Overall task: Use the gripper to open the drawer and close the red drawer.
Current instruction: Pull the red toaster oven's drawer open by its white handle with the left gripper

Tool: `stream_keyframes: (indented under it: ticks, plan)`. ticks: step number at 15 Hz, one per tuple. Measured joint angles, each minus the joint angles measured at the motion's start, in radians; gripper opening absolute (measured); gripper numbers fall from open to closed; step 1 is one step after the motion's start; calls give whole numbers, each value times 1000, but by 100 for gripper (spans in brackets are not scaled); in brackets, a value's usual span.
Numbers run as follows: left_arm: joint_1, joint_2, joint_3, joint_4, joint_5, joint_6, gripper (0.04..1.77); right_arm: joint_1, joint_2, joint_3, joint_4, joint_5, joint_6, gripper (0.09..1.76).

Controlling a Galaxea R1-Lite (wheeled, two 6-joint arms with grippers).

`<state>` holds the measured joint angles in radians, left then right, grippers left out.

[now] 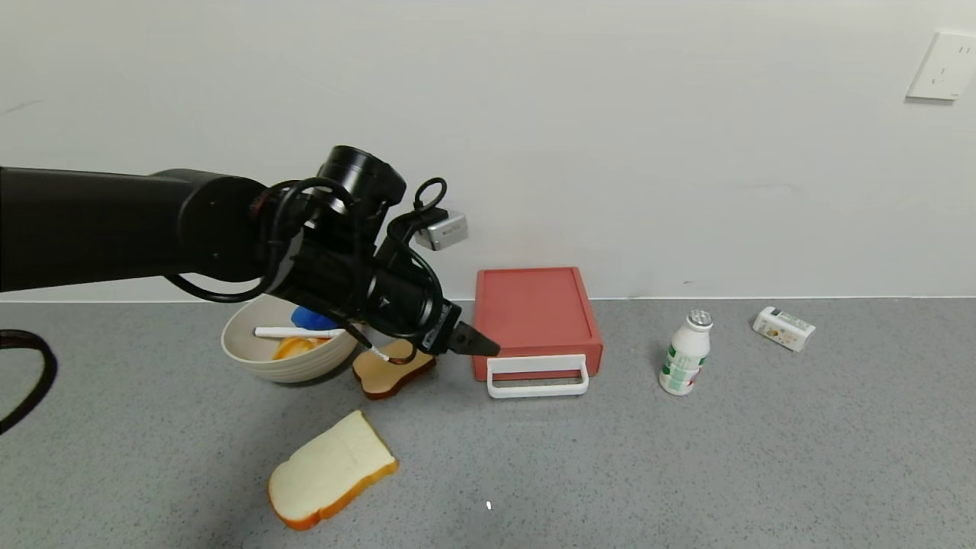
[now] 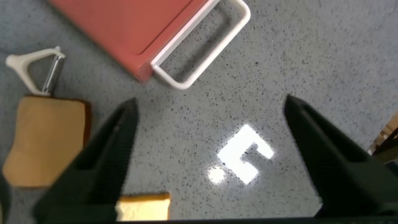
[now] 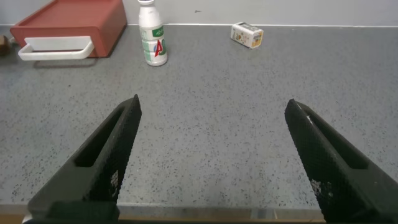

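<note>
The terracotta-red drawer box (image 1: 534,309) stands against the back wall, with its white loop handle (image 1: 537,377) facing me and its front flush with the box. My left gripper (image 1: 480,343) is open and empty. It hangs above the table just left of the drawer's front left corner, clear of the handle. In the left wrist view the drawer (image 2: 124,25) and handle (image 2: 205,46) lie beyond the open gripper (image 2: 211,106). My right gripper (image 3: 214,102) is open and empty, well above the table, far from the drawer (image 3: 68,18). It is out of the head view.
A cream bowl (image 1: 286,347) holding small items sits left of the drawer, with a brown toast slice (image 1: 389,370) beside it. A white bread slice (image 1: 332,469) lies nearer me. A white bottle (image 1: 686,354) and a small carton (image 1: 784,328) stand to the right. A peeler (image 2: 37,65) lies near the toast.
</note>
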<state>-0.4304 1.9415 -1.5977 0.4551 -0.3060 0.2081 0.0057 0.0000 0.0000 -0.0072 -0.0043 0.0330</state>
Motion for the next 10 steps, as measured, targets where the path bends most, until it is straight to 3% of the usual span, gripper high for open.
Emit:
stream_keyframes:
  ticks: [3, 6, 7, 8, 10]
  plan:
    - [-37, 85, -57, 9, 19, 16, 112, 0, 0, 0, 0, 0, 0, 170]
    - [-85, 155, -103, 11, 69, 41, 80, 0, 0, 0, 0, 0, 1, 170]
    - [-100, 179, -122, 15, 89, 44, 59, 0, 0, 0, 0, 0, 0, 170]
    - [-112, 201, -141, 35, 110, 47, 13, 0, 0, 0, 0, 0, 1, 170]
    - [-130, 247, -190, 85, 141, 55, 11, 0, 0, 0, 0, 0, 0, 170]
